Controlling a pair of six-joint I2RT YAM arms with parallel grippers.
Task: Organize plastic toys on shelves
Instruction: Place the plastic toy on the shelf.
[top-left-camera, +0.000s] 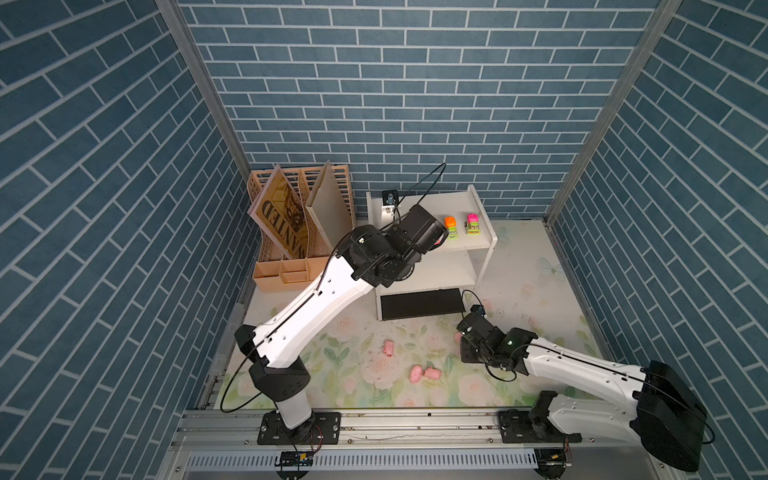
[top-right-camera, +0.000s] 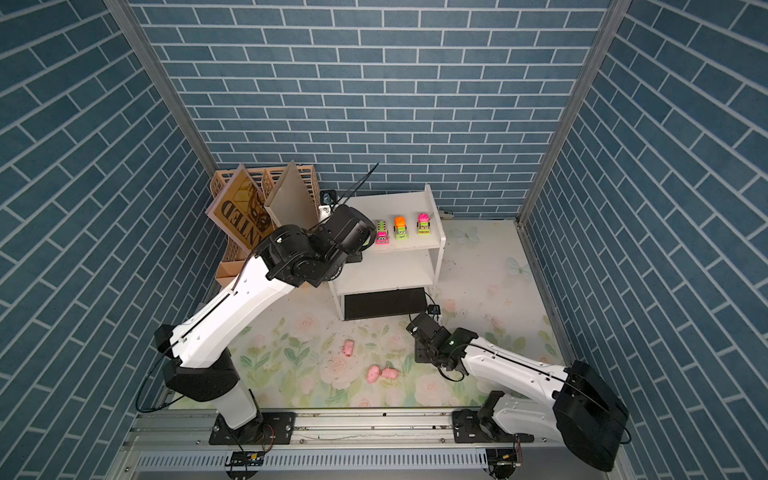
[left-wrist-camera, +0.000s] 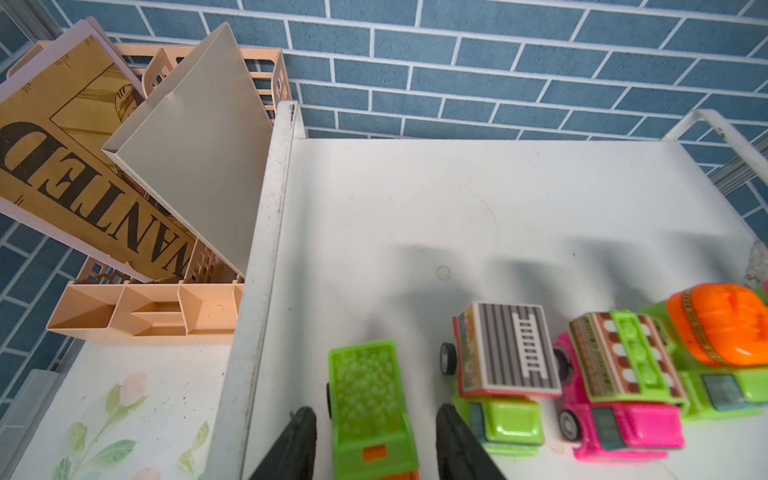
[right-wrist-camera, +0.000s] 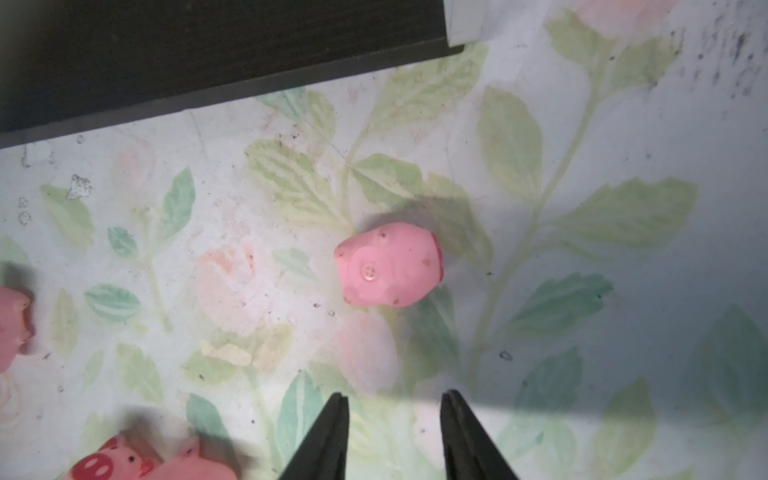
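1. Left gripper (left-wrist-camera: 376, 411): jaws apart, not gripping. They straddle the green truck (left-wrist-camera: 368, 390), with a gap visible on each side.
2. Green truck: stands on the top board of the shelf (left-wrist-camera: 415, 199), at the end of the row nearest the organizer (top-left-camera: 291, 232).
3. Remaining trucks, same board, in one row near the front edge, counted from the green truck:
   - ladder truck (left-wrist-camera: 503, 374)
   - pink truck (left-wrist-camera: 619, 386), just beside the ladder truck
   - orange-drum truck (left-wrist-camera: 723, 349)
   - pink-drum truck (top-right-camera: 424, 224), nearest the far side panel
4. Right gripper (right-wrist-camera: 395, 395): jaws apart and empty, above the mat (top-left-camera: 519, 266), near the shelf's dark base (right-wrist-camera: 208, 41).
5. Near pig (right-wrist-camera: 388, 266): lies on the mat just ahead of the right fingertips, apart from them, its underside plug facing the wrist camera.
6. Lone pig (top-left-camera: 389, 348): on the mat, in front of the shelf.
7. Paired pigs (top-left-camera: 417, 374): on the mat, just beside each other, between the two arms.
8. Organizer: stands beside the shelf at the back wall and holds a "WANTED" poster (top-left-camera: 282, 220).
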